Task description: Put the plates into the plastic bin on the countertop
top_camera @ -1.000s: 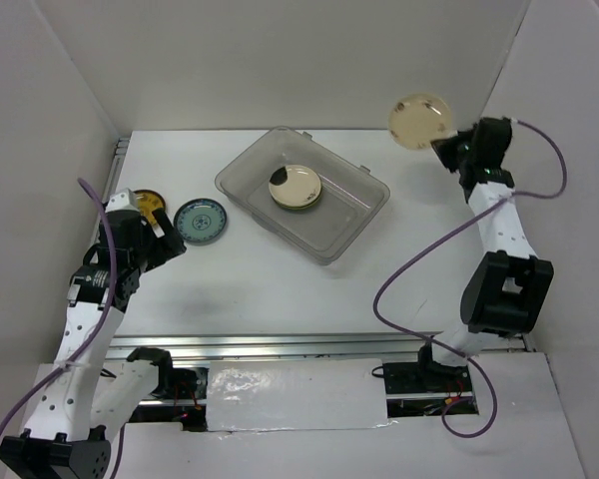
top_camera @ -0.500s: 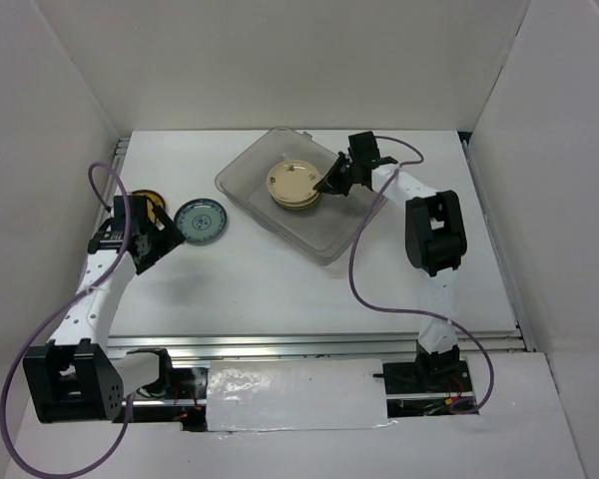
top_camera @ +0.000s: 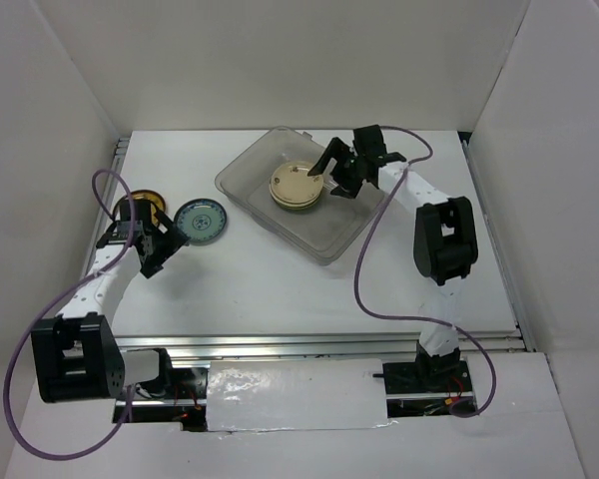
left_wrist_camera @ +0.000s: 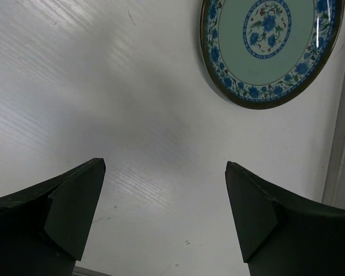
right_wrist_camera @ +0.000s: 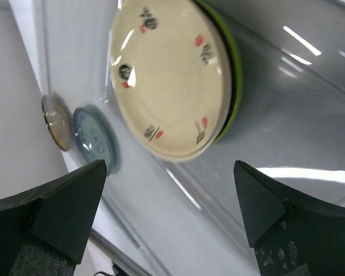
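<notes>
Golden-brown plate (top_camera: 140,205): far left on the table (top_camera: 280,289), not yet binned.
Teal plate (top_camera: 200,221): just beside it, also waiting.
Left tool (left_wrist_camera: 164,169): wide open, empty, nearby.
Plastic bin (top_camera: 344,225): holds a stack topped by a cream plate (top_camera: 297,185).
Right tool (right_wrist_camera: 169,167): spread open, empty, above that stack.

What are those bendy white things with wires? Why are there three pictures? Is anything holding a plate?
Those are a robot's left arm and right arm, each ending in a two-finger gripper. The big picture looks down from above. The other two come from wrist cameras, so the dark wedges are the robot's own fingers. On the white table lie a teal flowered plate and a golden-brown plate, by the left gripper. The clear plastic bin holds a stack: a cream plate on top, a lime green plate beneath. The right gripper hovers over the bin. Both are open, holding nothing.
</notes>
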### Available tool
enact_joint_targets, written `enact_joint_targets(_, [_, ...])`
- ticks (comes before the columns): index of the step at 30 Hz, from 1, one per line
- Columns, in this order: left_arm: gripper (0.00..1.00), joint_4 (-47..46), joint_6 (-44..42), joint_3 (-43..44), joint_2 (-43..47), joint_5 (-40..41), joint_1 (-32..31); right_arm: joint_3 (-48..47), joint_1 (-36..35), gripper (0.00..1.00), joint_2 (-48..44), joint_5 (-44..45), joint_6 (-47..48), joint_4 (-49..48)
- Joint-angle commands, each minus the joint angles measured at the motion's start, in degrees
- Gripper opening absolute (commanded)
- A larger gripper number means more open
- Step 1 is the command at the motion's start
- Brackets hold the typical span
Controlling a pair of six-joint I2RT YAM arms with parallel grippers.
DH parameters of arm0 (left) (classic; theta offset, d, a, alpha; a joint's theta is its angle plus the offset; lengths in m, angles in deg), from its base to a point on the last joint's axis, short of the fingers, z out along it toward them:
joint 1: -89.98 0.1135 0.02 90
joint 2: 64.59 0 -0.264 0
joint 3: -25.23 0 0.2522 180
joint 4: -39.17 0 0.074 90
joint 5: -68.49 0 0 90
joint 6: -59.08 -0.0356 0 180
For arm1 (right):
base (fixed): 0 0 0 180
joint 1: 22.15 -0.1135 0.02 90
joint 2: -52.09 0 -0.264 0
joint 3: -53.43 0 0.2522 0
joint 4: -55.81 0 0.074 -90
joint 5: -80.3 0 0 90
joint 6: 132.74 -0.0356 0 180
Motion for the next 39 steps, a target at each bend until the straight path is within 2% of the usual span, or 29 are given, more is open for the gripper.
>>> enact_joint_targets(1, [0.99,-5.77,3.67,2.48,-3.19,-1.57,0.59,2.17,-1.34,1.0,-11.8,1.36,3.22,-1.18])
enact_joint_targets(3, [0.99,-7.8,5.24,2.57,-6.17,-1.22,0.59,5.15,-2.04,1.0,-16.01,1.53,4.18,-1.96])
enact_joint_targets(6, [0.99,-11.67,6.66,2.66,-10.83,-0.86,0.68,14.99,-3.71,1.0,-28.64,0.66,4.98,-6.79])
enact_joint_targets(8, [0.99,-16.04,7.45,2.22,-14.6,-2.53,0.77,22.19,-4.42,1.0,-32.98,-1.79,5.68,-10.48])
enact_joint_targets(11, [0.96,-22.13,8.68,1.6,-18.13,-3.42,0.59,31.78,-5.74,1.0,-40.8,-7.94,5.16,-16.28])
enact_joint_targets(15, [0.89,-22.06,10.35,3.62,-22.61,-1.4,0.42,43.19,-8.19,1.0,-50.81,-11.2,3.05,-21.81])
enact_joint_targets(16, [0.86,-21.53,10.53,4.23,-24.27,-0.78,0.42,44.36,-8.55,1.0,-52.23,-11.3,2.96,-22.44])
enact_joint_targets(17, [0.78,-20.92,10.88,4.85,-24.99,-0.17,0.42,45.41,-8.64,1.0,-53.55,-11.3,2.96,-22.36])
enact_joint_targets(19, [0.75,-20.65,11.58,5.03,-26.48,0.8,0.42,48.49,-8.64,1.0,-57.15,-10.51,2.43,-22.71])
enact_joint_targets(20, [0.68,-20.73,12.02,5.03,-26.92,0.98,0.42,49.37,-8.64,1.0,-58.38,-10.33,2.17,-22.88])
enact_joint_targets(25, [0.62,-21.79,12.55,5.03,-29.82,1.77,0.42,52.54,-8.9,1.0,-64.72,-8.05,2.52,-20.78])
enact_joint_targets(27, [0.57,-22.58,12.46,5.03,-30.7,1.77,0.42,53.33,-8.73,1.0,-66.91,-8.13,2.43,-20.78])
enact_joint_targets(28, [0.44,-22.67,12.55,5.03,-30.97,1.86,0.42,53.42,-8.64,1.0,-67.53,-8.13,2.43,-20.78])
enact_joint_targets(31, [0.3,-23.37,12.64,4.94,-31.41,1.77,0.33,53.95,-8.64,1.0,-70.52,-8.13,2.26,-18.67])
enact_joint_targets(33, [0.11,-22.06,12.64,5.38,-31.24,2.21,0.24,53.95,-8.55,1.0,-73.06,-7.96,2.34,-17.27])
enact_joint_targets(34, [0.0,-20.14,12.73,5.29,-30.45,2.73,0.24,54.04,-8.64,1.0,-73.77,-7.7,2.43,-16.91])
enact_joint_targets(36, [0.0,-16.8,13.25,3.9,-25.12,4.48,-0.11,54.56,-8.64,1.0,-76.84,-6.9,2.26,-15.95])
enact_joint_targets(38, [0.0,-10.75,15.53,2.31,-19.05,10.45,-1.85,54.91,-8.55,1.0,-79.38,-6.64,2.08,-15.77])
enact_joint_targets(39, [0.0,-8.45,16.67,1.09,-11.53,13.34,-2.82,54.92,-8.55,1.0,-80.01,-6.38,1.99,-15.16])
